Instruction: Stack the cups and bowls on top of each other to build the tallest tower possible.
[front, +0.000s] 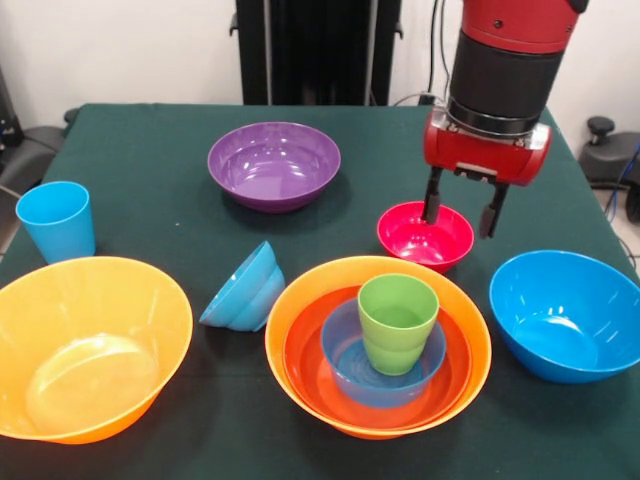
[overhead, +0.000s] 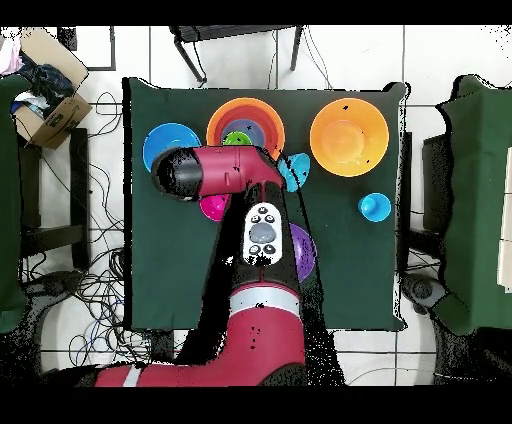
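Where bowls nest, lime green cup (front: 398, 323) upright, glossy, tapered

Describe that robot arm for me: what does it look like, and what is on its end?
The arm is thick and round, glossy red with black bands. From overhead it shows a pale oval panel with grey buttons. At its end a red block carries the gripper: two thin, dark fingers, spread apart.

I see a dark green table (overhead: 150, 290) on white tiled floor (overhead: 100, 300) strewn with cables (overhead: 95, 275), a cardboard box (overhead: 45, 100) beside it.
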